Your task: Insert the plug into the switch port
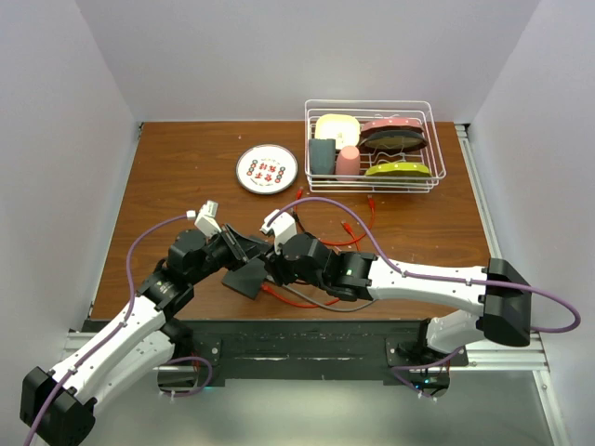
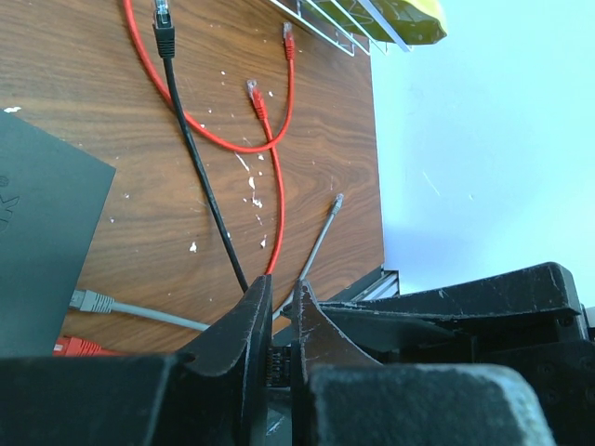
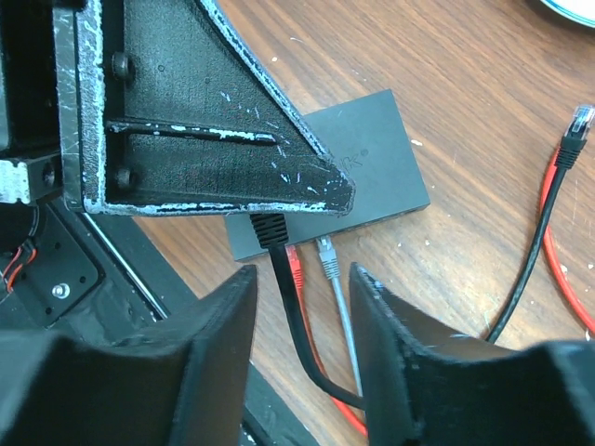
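Held in the air well above the switch (image 3: pixel 372 177), the black plug (image 3: pixel 269 229) lies just ahead of the right fingers (image 3: pixel 209 353), gripped between the tips of the left fingers (image 3: pixel 186 121). Its cable (image 3: pixel 296 316) trails back through the gap between the right pair. Those stand apart, straddling the cable without visibly touching it. The left pair is closed to a slit; something dark and ribbed shows in it.

The plug looks light and hard, and its stiff ribbed boot is probably the surest hold. Any latch tab would be fragile, and the limp cable would buckle if pushed.

Well below it, a red plug (image 3: pixel 295 269) and a grey plug (image 3: pixel 325 251) meet the switch's edge. The sockets and the plug's nose are hidden, but it is not seated. The switch lies flat on the desk (image 3: pixel 465 84) and is likely light enough to slide.
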You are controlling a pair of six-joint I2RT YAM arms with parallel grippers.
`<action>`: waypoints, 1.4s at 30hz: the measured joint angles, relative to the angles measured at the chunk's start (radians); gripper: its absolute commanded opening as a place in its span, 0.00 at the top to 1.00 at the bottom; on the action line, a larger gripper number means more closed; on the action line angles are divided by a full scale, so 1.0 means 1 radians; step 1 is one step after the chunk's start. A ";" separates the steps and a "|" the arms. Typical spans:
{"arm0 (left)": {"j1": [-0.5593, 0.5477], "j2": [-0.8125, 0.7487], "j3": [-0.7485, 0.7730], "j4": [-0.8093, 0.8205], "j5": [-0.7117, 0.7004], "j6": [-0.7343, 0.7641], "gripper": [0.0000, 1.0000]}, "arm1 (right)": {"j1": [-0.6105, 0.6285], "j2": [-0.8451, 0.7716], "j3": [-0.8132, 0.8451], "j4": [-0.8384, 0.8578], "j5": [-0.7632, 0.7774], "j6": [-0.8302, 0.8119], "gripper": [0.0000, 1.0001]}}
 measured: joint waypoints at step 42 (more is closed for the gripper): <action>0.001 -0.039 0.066 -0.119 -0.100 0.103 0.12 | 0.010 -0.037 -0.053 0.034 0.072 -0.003 1.00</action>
